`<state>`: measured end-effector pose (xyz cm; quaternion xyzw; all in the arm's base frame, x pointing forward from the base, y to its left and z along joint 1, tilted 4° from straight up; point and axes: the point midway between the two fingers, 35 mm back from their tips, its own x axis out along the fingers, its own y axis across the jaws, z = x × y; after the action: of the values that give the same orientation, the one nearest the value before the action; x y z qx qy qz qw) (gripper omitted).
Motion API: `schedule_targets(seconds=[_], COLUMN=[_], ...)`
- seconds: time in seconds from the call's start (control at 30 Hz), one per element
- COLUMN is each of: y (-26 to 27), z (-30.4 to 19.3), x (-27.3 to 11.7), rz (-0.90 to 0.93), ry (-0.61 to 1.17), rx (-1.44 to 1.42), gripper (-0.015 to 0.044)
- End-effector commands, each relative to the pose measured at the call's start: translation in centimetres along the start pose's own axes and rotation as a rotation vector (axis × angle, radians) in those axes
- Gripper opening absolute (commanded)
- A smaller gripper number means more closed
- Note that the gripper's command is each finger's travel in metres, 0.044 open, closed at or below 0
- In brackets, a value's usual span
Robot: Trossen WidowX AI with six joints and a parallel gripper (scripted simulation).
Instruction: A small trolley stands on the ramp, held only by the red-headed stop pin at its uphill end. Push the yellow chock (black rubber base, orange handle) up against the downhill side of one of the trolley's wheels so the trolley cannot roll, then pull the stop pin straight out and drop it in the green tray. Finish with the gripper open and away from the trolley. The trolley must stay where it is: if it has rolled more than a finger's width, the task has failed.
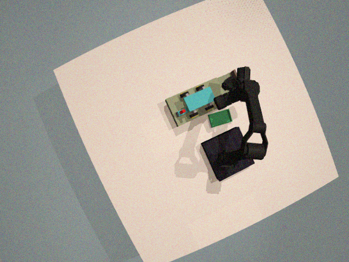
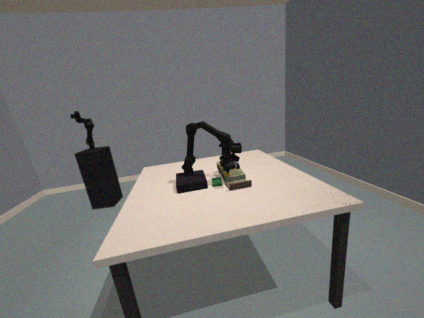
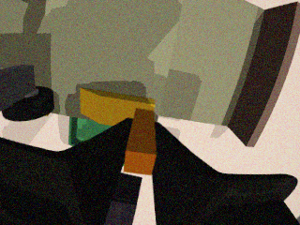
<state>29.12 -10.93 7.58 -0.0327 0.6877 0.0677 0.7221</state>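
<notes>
The gripper (image 2: 226,169) (image 3: 142,123) is shut on the orange handle of the yellow chock (image 2: 226,173) (image 3: 105,105). The chock is over the ramp's tray-side edge, downhill of the trolley; its rubber base and exact height are unclear. The trolley (image 1: 198,98), with a cyan body and black wheels, stands on the olive ramp (image 1: 173,103) (image 3: 108,42). One trolley wheel (image 3: 30,107) shows at the left of the wrist view, apart from the chock. The red-headed stop pin (image 1: 182,111) stands at the uphill end. The green tray (image 1: 220,118) (image 2: 216,181) (image 3: 85,130) lies beside the ramp.
A dark brown end board (image 1: 233,73) (image 2: 240,185) (image 3: 263,70) closes the ramp's downhill end. The arm's black base block (image 1: 210,149) (image 2: 191,181) stands beyond the tray. A second arm on a black pedestal (image 2: 99,177) is away from the table in the exterior view.
</notes>
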Motion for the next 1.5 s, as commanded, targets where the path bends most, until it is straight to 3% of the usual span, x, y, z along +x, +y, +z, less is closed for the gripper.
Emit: schedule_targets(seconds=[0.0, 1.4, 1.47], y=[0.4, 3.3, 3.3], z=[0.0, 0.4, 0.4], x=[0.1, 0.3, 0.3], rz=[0.005, 0.004, 0.004], ry=[0.001, 0.006, 0.006], rx=[0.004, 0.001, 0.001], gripper=[0.0, 0.0, 0.0052])
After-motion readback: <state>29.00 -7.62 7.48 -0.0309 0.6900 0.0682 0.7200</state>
